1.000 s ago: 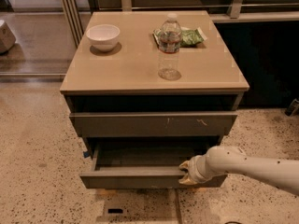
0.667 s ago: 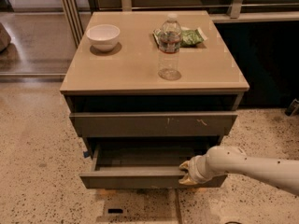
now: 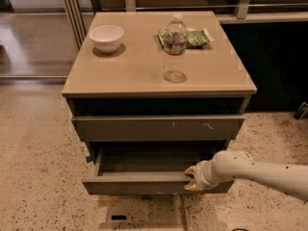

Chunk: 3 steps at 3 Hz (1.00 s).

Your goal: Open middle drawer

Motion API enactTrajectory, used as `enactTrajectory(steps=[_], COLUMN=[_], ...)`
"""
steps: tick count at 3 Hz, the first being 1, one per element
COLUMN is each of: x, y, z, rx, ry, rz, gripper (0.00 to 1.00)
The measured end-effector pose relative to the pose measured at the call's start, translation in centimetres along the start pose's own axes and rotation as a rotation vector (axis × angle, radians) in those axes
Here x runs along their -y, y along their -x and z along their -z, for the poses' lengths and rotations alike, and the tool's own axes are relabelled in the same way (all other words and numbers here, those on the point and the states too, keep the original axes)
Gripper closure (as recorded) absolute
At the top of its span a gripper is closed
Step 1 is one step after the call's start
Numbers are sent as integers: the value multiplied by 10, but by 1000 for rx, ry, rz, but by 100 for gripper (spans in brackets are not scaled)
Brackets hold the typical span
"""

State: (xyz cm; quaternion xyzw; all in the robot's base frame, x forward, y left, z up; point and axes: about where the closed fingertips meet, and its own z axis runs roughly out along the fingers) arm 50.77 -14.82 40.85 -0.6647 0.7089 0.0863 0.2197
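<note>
The middle drawer (image 3: 139, 182) is pulled out from the grey-brown cabinet, and its dark inside shows. It sits below the drawer front with white scratch marks (image 3: 159, 127), which is closed. My gripper (image 3: 192, 178) is at the right part of the middle drawer's front panel. Its tan fingertips straddle the panel's top edge, one inside and one in front. My white arm (image 3: 260, 170) reaches in from the right. The lowest drawer is hidden under the open one.
On the cabinet top (image 3: 139, 71) stand a white bowl (image 3: 106, 36) at the back left, a clear water bottle (image 3: 174, 47) in the middle and a green snack bag (image 3: 197, 37) behind it. A speckled floor (image 3: 38, 177) surrounds the cabinet. A dark wall panel (image 3: 274, 66) is to the right.
</note>
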Motion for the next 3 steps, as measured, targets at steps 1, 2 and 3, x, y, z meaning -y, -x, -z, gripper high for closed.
enactTrajectory(steps=[1,2,3], x=[0,0,0], y=[0,0,0], z=[0,0,0], rx=[0,0,0], ry=[0,0,0], rz=[0,0,0], gripper=[3,0,0])
